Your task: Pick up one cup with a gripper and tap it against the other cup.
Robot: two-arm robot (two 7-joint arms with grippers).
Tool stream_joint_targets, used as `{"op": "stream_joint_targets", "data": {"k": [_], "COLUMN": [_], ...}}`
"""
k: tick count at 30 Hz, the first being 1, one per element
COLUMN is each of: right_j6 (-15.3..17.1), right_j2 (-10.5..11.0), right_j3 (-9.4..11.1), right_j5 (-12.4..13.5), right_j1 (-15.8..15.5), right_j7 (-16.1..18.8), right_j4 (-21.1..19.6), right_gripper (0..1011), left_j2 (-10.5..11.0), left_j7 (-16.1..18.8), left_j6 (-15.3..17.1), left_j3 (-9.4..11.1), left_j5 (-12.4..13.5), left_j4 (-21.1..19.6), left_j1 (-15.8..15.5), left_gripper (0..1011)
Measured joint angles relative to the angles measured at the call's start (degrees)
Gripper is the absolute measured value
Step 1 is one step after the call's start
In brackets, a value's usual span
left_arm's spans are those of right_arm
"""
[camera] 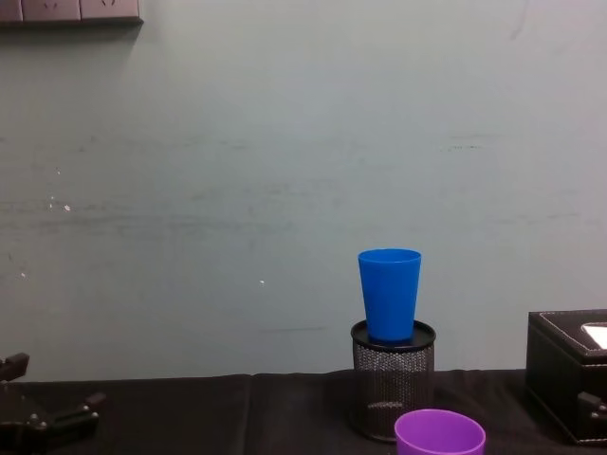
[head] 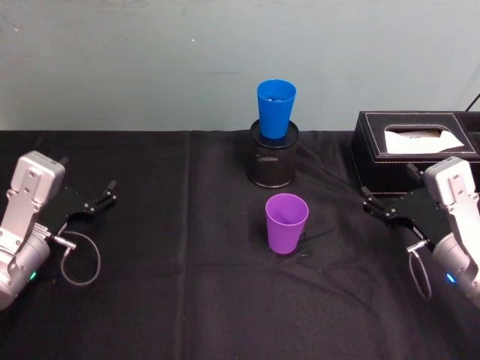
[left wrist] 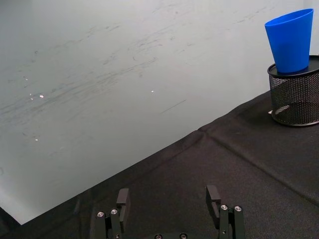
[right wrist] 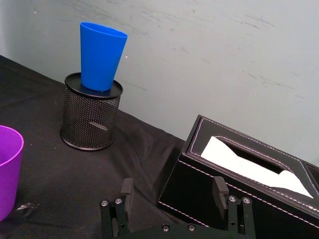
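Note:
The purple cup (head: 286, 223) stands upright on the black cloth in the middle of the table, also seen as the purple cup (right wrist: 7, 169) and the purple cup (camera: 439, 434). Behind it the blue cup (head: 275, 109) sits upright on top of a black mesh holder (head: 274, 161); the blue cup (right wrist: 101, 55) and blue cup (camera: 390, 294) show the same. My left gripper (head: 101, 201) rests open at the far left, well away from both cups. My right gripper (head: 373, 204) is open at the right, a hand's width from the purple cup. Nothing is between either pair of fingers.
A black tissue box (head: 412, 146) with a white tissue stands at the back right, just behind my right gripper (right wrist: 172, 191). A pale wall rises right behind the table. My left gripper (left wrist: 168, 199) faces the wall across bare black cloth.

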Motion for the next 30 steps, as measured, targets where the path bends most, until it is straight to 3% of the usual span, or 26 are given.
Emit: {"op": "stream_joint_targets", "data": {"k": [18, 26, 30], "right_j6": [-0.12, -0.07, -0.32], "right_j2": [-0.12, -1.07, -2.75], "right_j3": [0.21, -0.89, -2.0], "right_j5": [-0.49, 0.34, 1.33], "right_j1": [-1.24, -5.05, -5.76], "right_j7": [0.53, 4.38, 7.17], "right_j4": [-0.87, -4.52, -5.22], "right_gripper": [1000, 1000, 1002], "left_j2": [0.0, 0.0, 0.0], "left_j7": [0.0, 0.0, 0.0], "left_j6": [0.0, 0.0, 0.0], "left_j3": [0.0, 0.0, 0.0], "left_j5": [0.0, 0.0, 0.0], "left_j4": [0.0, 0.0, 0.0], "left_j1": [0.0, 0.0, 0.0], "left_gripper": [1000, 1000, 1000]}}
